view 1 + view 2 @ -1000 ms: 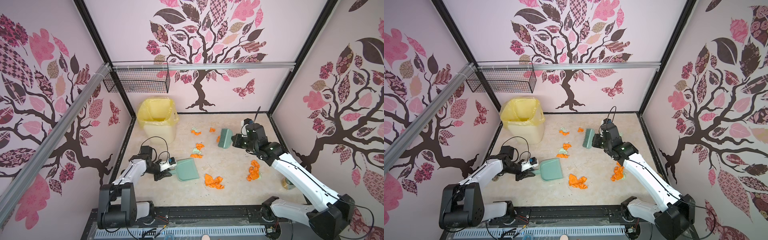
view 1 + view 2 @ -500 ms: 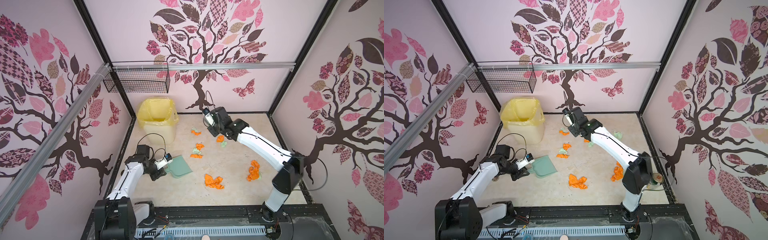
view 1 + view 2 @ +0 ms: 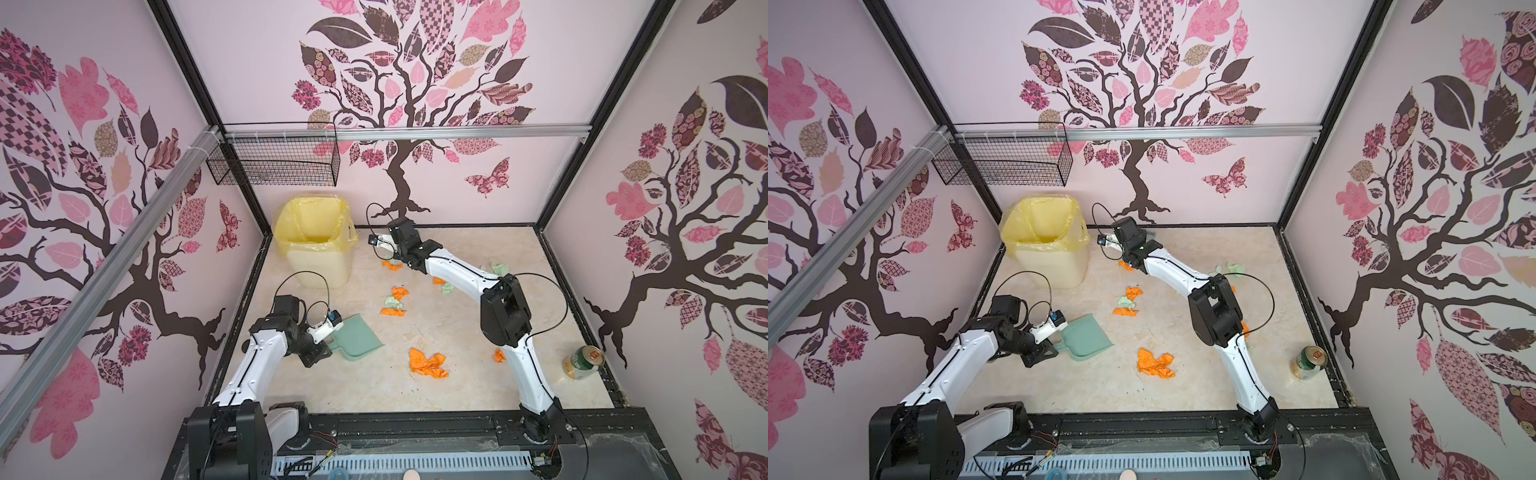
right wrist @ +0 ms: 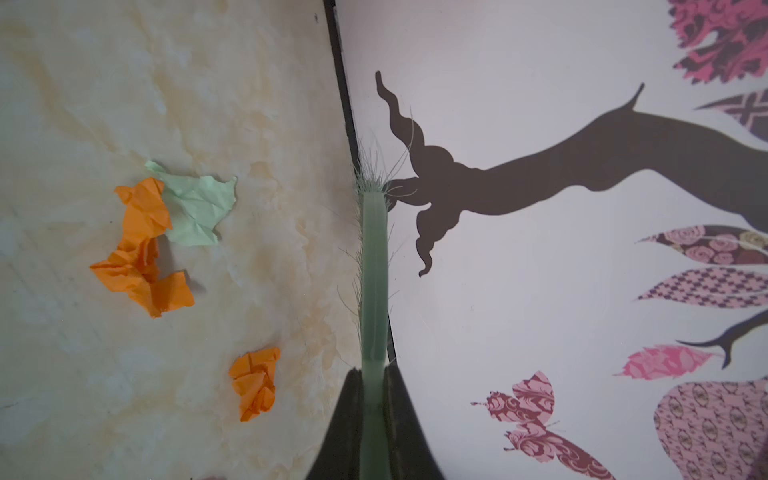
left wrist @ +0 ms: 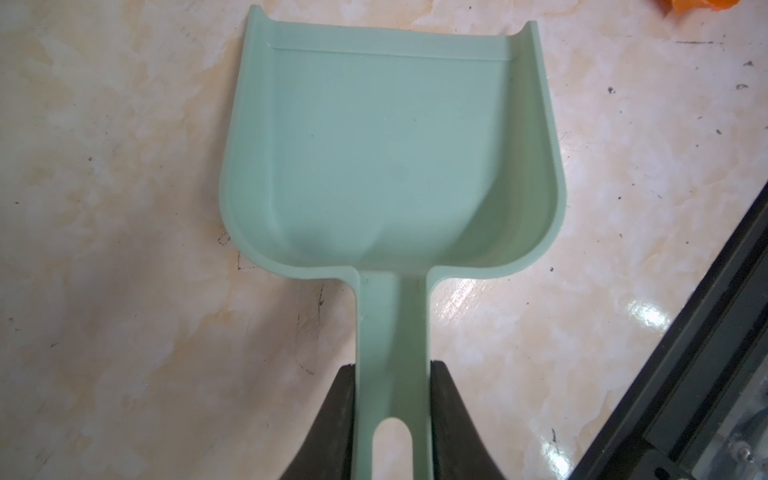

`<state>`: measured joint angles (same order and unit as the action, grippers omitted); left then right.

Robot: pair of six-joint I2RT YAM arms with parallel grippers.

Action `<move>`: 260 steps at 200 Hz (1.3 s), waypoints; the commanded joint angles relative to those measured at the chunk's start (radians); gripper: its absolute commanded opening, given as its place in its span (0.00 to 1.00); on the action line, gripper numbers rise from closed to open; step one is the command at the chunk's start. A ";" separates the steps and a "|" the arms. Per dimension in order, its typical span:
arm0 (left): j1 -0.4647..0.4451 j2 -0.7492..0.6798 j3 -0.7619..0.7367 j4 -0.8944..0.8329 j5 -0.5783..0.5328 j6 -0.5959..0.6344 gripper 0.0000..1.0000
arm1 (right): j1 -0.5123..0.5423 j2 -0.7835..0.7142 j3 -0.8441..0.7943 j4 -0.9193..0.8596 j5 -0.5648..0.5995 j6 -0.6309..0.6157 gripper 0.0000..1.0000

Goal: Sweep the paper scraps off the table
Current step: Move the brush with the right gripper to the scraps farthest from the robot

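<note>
Orange and pale green paper scraps lie across the table [image 3: 457, 395]. There is a large orange one [image 3: 428, 363], an orange and green cluster [image 3: 394, 301], an orange bit [image 3: 392, 265] and a green piece [image 3: 500, 268]. My left gripper [image 5: 392, 370] is shut on the handle of the teal dustpan [image 3: 355, 336], which lies flat and empty at front left. My right gripper [image 4: 374, 372] is shut on the teal brush [image 4: 374, 282], held edge-on along the back wall. The orange scraps [image 4: 141, 245] and a green one [image 4: 195, 208] lie apart from the bristles.
A bin with a yellow liner [image 3: 318, 245] stands at the back left. A green drink can [image 3: 582, 361] stands by the right wall. A black wire basket [image 3: 274, 166] hangs on the back left corner. Black edging runs round the table.
My right arm has swung the brush from the right middle of the table to the back wall, near the bin. The left arm has turned the dustpan slightly.
</note>
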<state>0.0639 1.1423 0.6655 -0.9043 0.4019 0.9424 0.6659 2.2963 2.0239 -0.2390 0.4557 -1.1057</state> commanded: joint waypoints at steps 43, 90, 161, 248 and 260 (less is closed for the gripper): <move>0.004 0.045 -0.020 0.031 0.048 -0.018 0.00 | 0.017 0.013 -0.112 0.074 -0.201 -0.184 0.00; 0.004 0.057 -0.026 0.051 0.056 -0.017 0.00 | 0.038 -0.049 -0.251 0.037 -0.233 -0.206 0.00; 0.004 0.058 -0.032 0.068 0.078 -0.019 0.00 | 0.165 -0.285 -0.480 -0.086 -0.140 -0.152 0.00; 0.002 0.071 -0.022 0.072 0.085 -0.018 0.00 | 0.329 -0.469 -0.502 -0.326 0.119 0.299 0.00; 0.001 0.071 -0.019 0.080 0.061 -0.011 0.00 | 0.319 -0.459 -0.454 -0.315 0.192 0.364 0.00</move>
<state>0.0639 1.2079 0.6552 -0.8375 0.4599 0.9314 1.0168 1.8877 1.5173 -0.5602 0.4725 -0.9218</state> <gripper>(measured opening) 0.259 0.112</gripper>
